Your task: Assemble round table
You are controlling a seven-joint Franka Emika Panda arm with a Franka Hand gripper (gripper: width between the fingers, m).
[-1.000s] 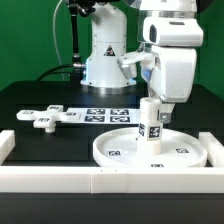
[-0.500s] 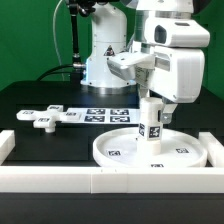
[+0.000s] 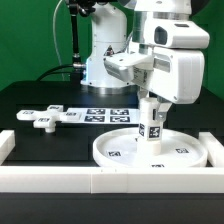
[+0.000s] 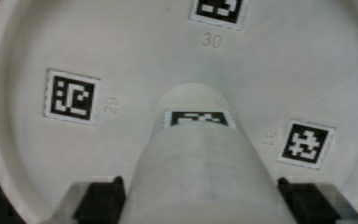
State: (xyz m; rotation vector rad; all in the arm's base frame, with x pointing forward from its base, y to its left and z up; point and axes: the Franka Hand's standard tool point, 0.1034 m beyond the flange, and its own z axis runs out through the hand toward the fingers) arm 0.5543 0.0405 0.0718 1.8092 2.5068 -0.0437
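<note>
The large round disc (image 3: 118, 153) lies flat at the front, inside the barrier bars. The short cylindrical post (image 3: 150, 124) stands upright on the middle of the disc. My gripper (image 3: 150, 101) comes down from above and is shut on the upper part of the post. In the wrist view the post (image 4: 202, 140) fills the space between the two black fingers (image 4: 101, 200), which press against its sides, with the tagged disc (image 4: 131, 50) below it. The flat lobed foot piece (image 3: 45, 117) lies on the black table at the exterior view's left.
The marker board (image 3: 108, 115) lies behind the disc. Long white barrier bars run along the front (image 3: 100, 181), the exterior view's right (image 3: 213, 150) and left (image 3: 6, 143). The robot base (image 3: 105, 60) stands at the back.
The hand has turned about the post's axis, its body swinging toward the exterior view's right. The post and disc stay in place.
</note>
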